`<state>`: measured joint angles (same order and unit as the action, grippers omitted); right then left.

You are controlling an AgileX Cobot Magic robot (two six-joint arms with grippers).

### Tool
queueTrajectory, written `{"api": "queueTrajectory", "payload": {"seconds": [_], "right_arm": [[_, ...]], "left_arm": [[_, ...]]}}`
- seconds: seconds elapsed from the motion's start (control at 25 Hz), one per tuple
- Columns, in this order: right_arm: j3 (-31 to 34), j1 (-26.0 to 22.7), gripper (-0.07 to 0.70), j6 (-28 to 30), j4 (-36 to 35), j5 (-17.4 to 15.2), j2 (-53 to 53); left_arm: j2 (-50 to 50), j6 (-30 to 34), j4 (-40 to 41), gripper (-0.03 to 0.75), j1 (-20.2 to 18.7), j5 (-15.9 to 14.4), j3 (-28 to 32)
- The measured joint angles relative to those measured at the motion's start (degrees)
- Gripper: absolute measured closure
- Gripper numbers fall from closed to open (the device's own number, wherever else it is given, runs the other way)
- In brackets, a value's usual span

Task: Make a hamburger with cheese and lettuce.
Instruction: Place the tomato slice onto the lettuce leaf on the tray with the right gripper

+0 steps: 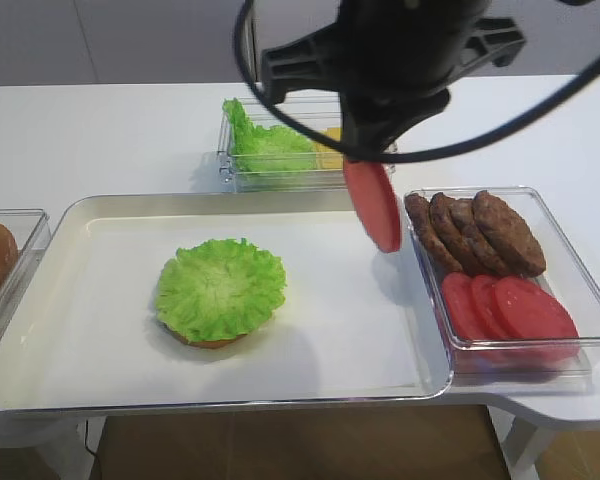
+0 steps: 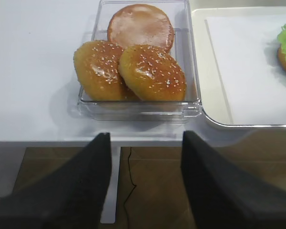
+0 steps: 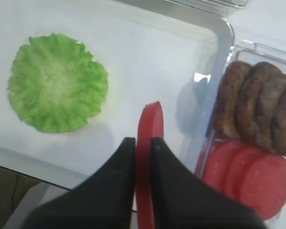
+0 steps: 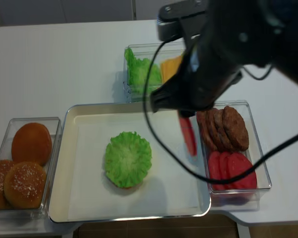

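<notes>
In the exterior high view, the right gripper (image 1: pixel 372 170) is hanging over the right end of the tray (image 1: pixel 100 205), its jaws pinching a red tomato slice (image 1: pixel 373 204) that is dangling on edge; the hamburger (image 1: pixel 220 292), a bun base under a frilly leaf, is sitting near the tray's middle, while the lettuce (image 1: pixel 263 143) and cheese (image 1: pixel 330 150) are lying in a clear bin behind the tray. In the right wrist view, the black fingers (image 3: pixel 115 176) are pressing both faces of the slice, with meat patties (image 3: pixel 257 106) and more tomato rounds (image 3: pixel 250 174) lying in the bin at right. In the left wrist view, the left gripper (image 2: pixel 145 152) is holding its jaws partly open and grasping nothing, hovering off the counter (image 2: pixel 33 71) edge before a bin of buns (image 2: pixel 133 67). In the realsense view, the right arm is blocking part of the rear bin. No writing is showing anywhere.
</notes>
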<state>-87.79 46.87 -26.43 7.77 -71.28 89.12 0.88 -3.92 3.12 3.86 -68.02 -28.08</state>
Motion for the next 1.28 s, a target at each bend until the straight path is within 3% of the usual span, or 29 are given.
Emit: {"api": "queueTrajectory", "payload": {"seconds": [0.28,0.52,1.28], "right_arm": [[-8.86,5.33,0.57,-0.2,2.61,-0.05,10.13],[-14.4,7.01,0.57,-0.2,4.88,-0.05,17.47],[-15.54,9.35,0.57,-0.2,8.42,3.36,23.9]], "left_arm": [[0.0,0.0,0.0,0.361,0.0,0.0,0.0],[0.0,0.0,0.0,0.361,0.0,0.0,0.0],[0.0,0.0,0.0,0.361,0.0,0.0,0.0]]}}
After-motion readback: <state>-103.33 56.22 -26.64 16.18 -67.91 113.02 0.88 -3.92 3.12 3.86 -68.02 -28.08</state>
